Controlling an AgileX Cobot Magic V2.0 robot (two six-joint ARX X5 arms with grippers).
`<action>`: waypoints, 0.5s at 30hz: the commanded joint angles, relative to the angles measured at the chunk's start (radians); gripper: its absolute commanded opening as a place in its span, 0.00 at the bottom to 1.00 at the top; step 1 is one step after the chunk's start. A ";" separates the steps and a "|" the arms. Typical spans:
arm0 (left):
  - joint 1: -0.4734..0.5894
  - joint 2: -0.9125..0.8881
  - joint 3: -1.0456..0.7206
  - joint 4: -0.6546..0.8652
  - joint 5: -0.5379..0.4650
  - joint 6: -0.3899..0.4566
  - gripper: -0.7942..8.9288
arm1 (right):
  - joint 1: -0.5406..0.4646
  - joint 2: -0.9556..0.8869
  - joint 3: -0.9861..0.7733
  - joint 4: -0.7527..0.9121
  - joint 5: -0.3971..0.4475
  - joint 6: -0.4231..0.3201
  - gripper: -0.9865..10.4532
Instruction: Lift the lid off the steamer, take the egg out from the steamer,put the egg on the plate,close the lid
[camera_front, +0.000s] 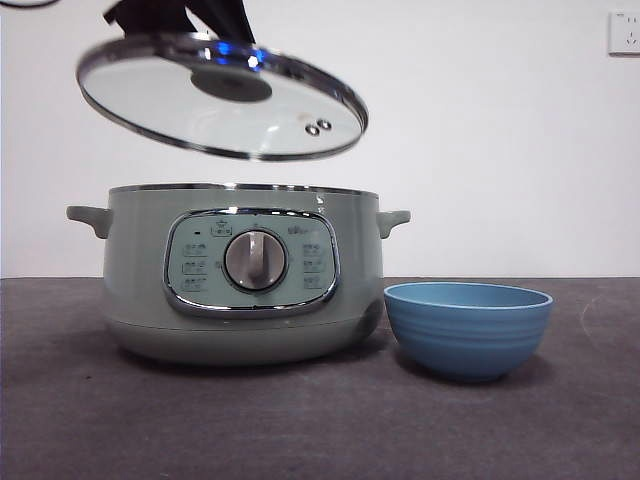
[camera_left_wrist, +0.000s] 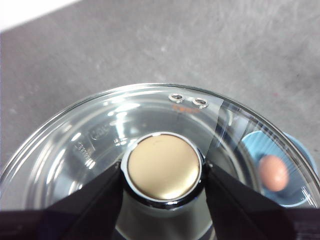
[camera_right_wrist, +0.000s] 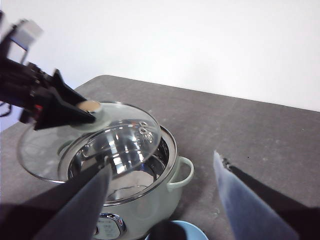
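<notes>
On the grey table (camera_front: 560, 430) sits the open steamer (camera_front: 140, 290), the plate (camera_front: 468, 330) at its 3 o'clock holding the egg (camera_left_wrist: 274, 173). Above, tilted, hangs the lid (camera_front: 150, 95), its knob clamped by the left gripper (camera_left_wrist: 164, 172). The right gripper (camera_right_wrist: 160, 200) hovers near, jaws wide.

A dark grey table (camera_front: 90, 420) with a faintly mottled, felt-like surface fills the lower part of the front view. Behind it rises a plain white wall (camera_front: 500, 130). High at the right end of that wall sits a white wall socket (camera_front: 624, 32), partly cut by the frame edge.
</notes>
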 joint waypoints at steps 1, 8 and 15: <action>-0.003 0.014 0.014 0.066 0.008 0.012 0.07 | 0.001 0.000 -0.002 -0.005 0.005 0.011 0.39; -0.002 0.046 0.014 0.101 -0.012 0.013 0.07 | 0.001 0.001 -0.002 -0.030 0.004 0.010 0.39; -0.002 0.091 0.014 0.105 -0.011 0.012 0.07 | 0.001 0.001 -0.002 -0.026 0.004 0.010 0.39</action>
